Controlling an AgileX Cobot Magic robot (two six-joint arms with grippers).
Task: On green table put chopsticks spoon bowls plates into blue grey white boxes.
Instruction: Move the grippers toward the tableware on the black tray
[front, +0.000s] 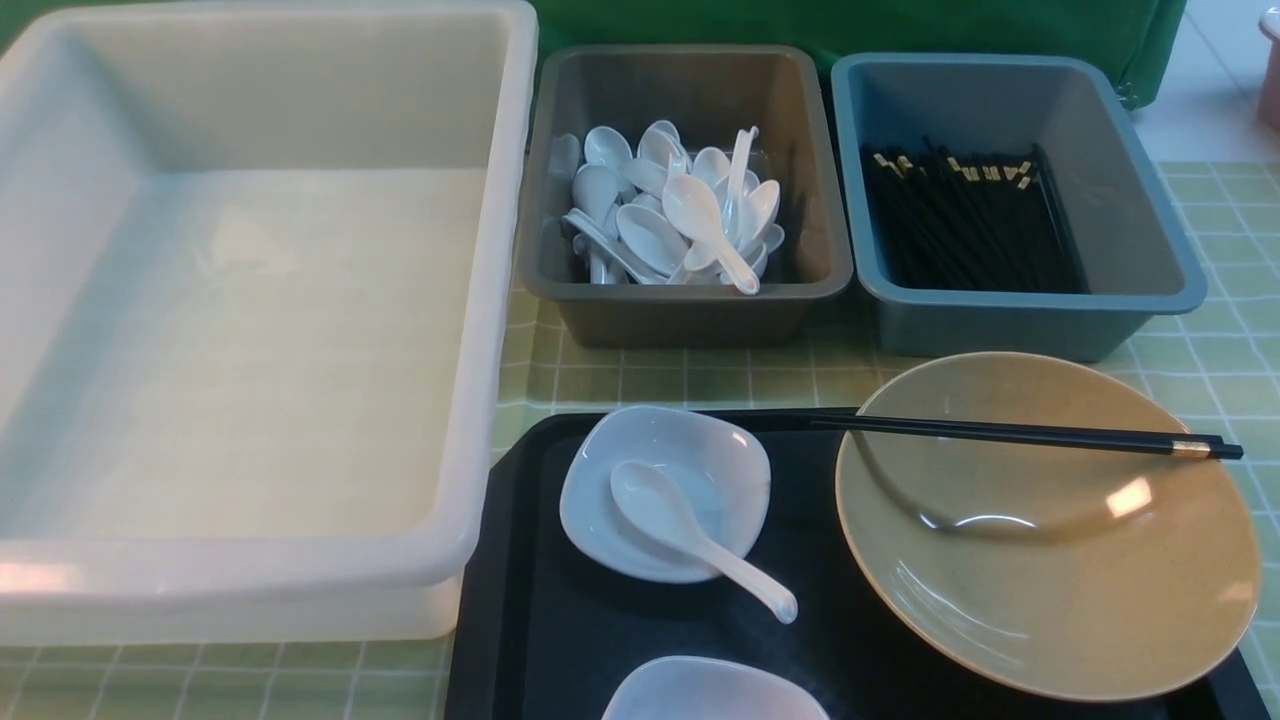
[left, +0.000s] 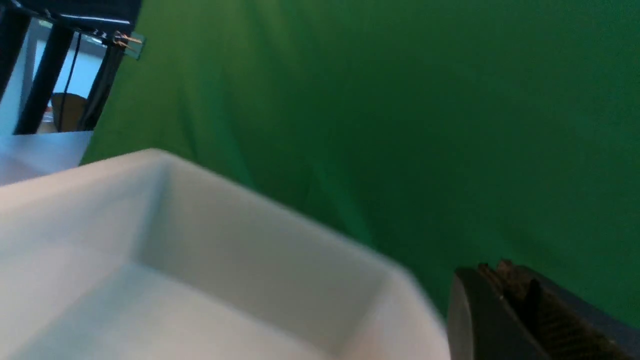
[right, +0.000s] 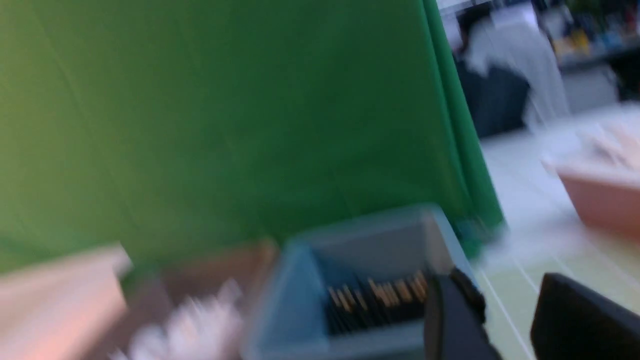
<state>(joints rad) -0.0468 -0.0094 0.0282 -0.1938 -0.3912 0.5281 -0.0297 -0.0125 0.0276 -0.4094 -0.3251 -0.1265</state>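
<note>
Front view, with both wrist views.

- **Table** (front: 1220, 300): pale green check cloth that carries everything.
- **White box** (front: 505, 250): fills the left side. Its floor is plain and empty.
- **Tray** (front: 600, 640): black, at near centre and right, just beside the white box's near corner.
- **Bowl** (front: 1050, 580): tan and upright on the tray's right half. Its far and right rim reach past the tray's edge.
- **Grey box** (front: 690, 292): at far centre, between the white box and the blue box, holding a spoon heap (front: 680, 215).
- **Blue box** (front: 1030, 300): at far right, just beside the grey box, holding a stick bundle (front: 970, 230) with the gold bands at the far end.
- **Plates**: two, white, both on the tray's left half. The far plate (front: 700, 450) lies level. The near plate (front: 710, 695) is cut off by the picture's lower edge.
- **Chopsticks** (front: 1020, 433): side by side across the bowl's far rim. The gold-banded ends point right, just past the rim, and the thin ends reach left over the tray.
- **Spoon** (front: 680, 530): white, lying in the far plate. Its handle crosses the plate's near-right rim onto the tray.
- **Left gripper** (left: 505, 300): beside the white box's far corner, fingers pressed together and holding nothing.
- **Right gripper** (right: 510, 325): near the blue box in a blurred view, with a clear gap between its fingers and nothing held in it.
</note>
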